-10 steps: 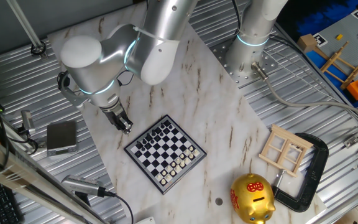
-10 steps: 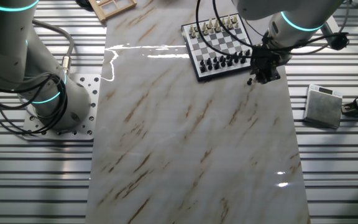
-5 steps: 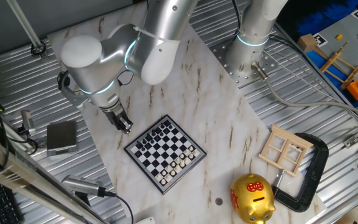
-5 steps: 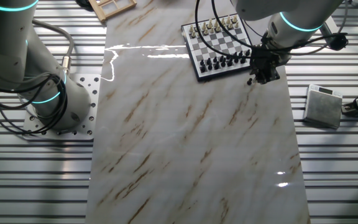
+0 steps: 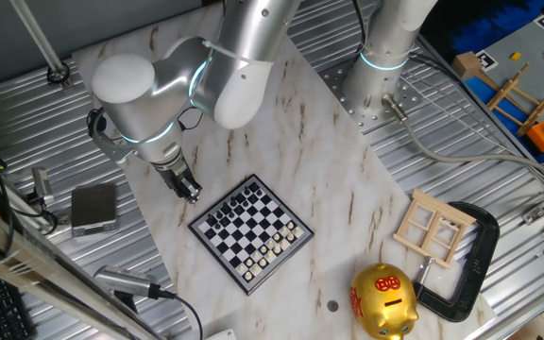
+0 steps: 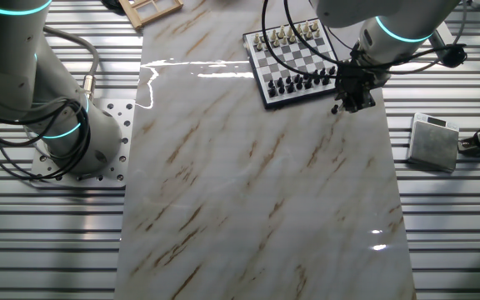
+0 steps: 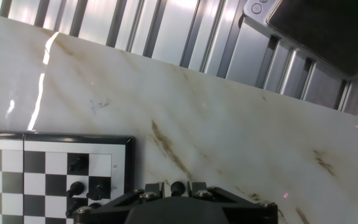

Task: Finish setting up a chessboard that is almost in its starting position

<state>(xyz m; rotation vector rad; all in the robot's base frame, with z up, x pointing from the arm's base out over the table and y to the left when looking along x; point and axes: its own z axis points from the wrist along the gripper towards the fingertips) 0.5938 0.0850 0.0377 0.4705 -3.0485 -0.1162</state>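
The chessboard (image 5: 251, 233) lies on the marble table, with black pieces on the side nearest my gripper and white pieces on the far side. It also shows in the other fixed view (image 6: 294, 60) and at the lower left of the hand view (image 7: 48, 180). My gripper (image 5: 191, 194) hangs low just off the board's corner on the black side, over bare marble (image 6: 350, 102). In the hand view the gripper (image 7: 179, 188) is shut on a small black chess piece (image 7: 179, 185), whose round top shows between the fingers.
A gold piggy bank (image 5: 382, 300), a pale wooden window frame (image 5: 433, 225) and a black clamp (image 5: 470, 260) lie beyond the board. A grey box (image 5: 93, 207) sits on the ribbed metal beside the gripper. A second arm's base (image 5: 376, 76) stands at the table edge.
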